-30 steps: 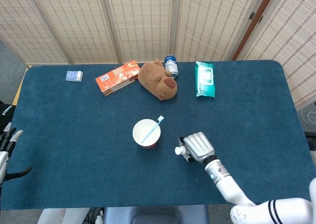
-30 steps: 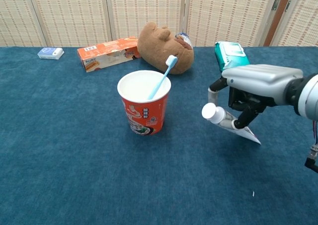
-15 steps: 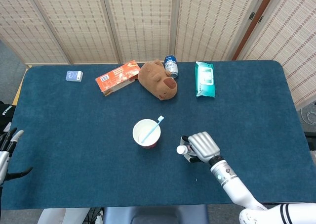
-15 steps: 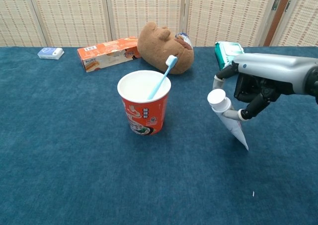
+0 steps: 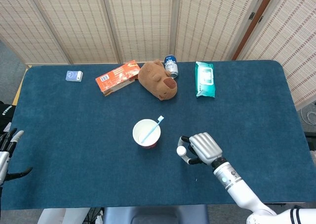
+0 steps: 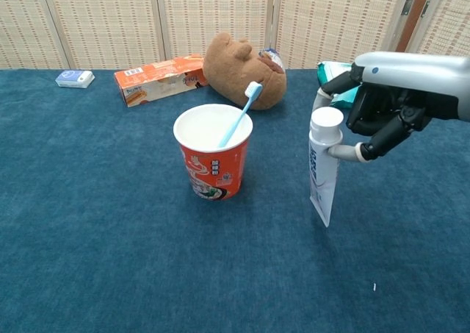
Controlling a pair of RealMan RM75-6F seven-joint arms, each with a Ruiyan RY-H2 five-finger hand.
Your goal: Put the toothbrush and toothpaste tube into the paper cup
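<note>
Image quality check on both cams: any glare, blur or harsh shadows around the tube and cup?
Head view: even, soft light, no glare; the toothpaste tube is mostly hidden under the right robot hand. Chest view: sharp, no motion blur on tube or paper cup; only faint shadows on the blue tablecloth.

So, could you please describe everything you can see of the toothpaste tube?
The toothpaste tube is white with blue print and a round white cap. It hangs nearly upright, cap up, its flat crimped end pointing down, just above the blue cloth or barely touching it; which cannot be told. The right hand pinches it just below the cap. It is to the right of the paper cup, apart from it and not yet inside. The head view shows mostly its cap.
</note>
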